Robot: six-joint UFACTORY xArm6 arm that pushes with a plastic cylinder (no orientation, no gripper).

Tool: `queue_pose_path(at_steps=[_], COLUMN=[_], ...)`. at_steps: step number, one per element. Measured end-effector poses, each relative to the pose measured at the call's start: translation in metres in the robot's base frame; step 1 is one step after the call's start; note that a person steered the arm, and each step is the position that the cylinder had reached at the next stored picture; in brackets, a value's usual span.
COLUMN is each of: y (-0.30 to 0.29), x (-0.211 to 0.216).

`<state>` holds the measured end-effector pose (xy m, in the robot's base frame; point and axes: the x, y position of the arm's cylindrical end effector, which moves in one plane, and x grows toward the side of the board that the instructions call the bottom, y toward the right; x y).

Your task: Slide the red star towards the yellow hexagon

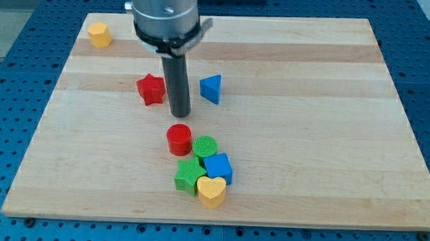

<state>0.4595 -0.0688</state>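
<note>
The red star [151, 89] lies on the wooden board left of centre. The yellow hexagon [99, 35] sits near the board's top left corner, well apart from the star, up and to the left. My tip [179, 114] is the lower end of the dark rod. It stands just right of the red star and a little below it, with a narrow gap between them. The rod hangs between the red star and the blue triangle [211, 88].
A red cylinder [178, 139] lies just below my tip. Below it is a tight cluster: a green cylinder [205, 147], a blue cube [218, 167], a green star [189, 177] and a yellow heart [212, 191]. The wooden board [332, 104] lies on a blue perforated table.
</note>
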Motion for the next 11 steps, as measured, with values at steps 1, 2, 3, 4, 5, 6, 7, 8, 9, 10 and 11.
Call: queue_pose_path(at_steps=[1,2,3,4,5,6,7,8,9,10,11], y=[-0.016,-0.034,-0.037,-0.041,-0.046,-0.060,-0.057,-0.051,-0.046,-0.048,-0.071], x=[0.010,0.002,-0.028,-0.053,-0.054,-0.064,-0.065,-0.076,-0.099,-0.085,-0.068])
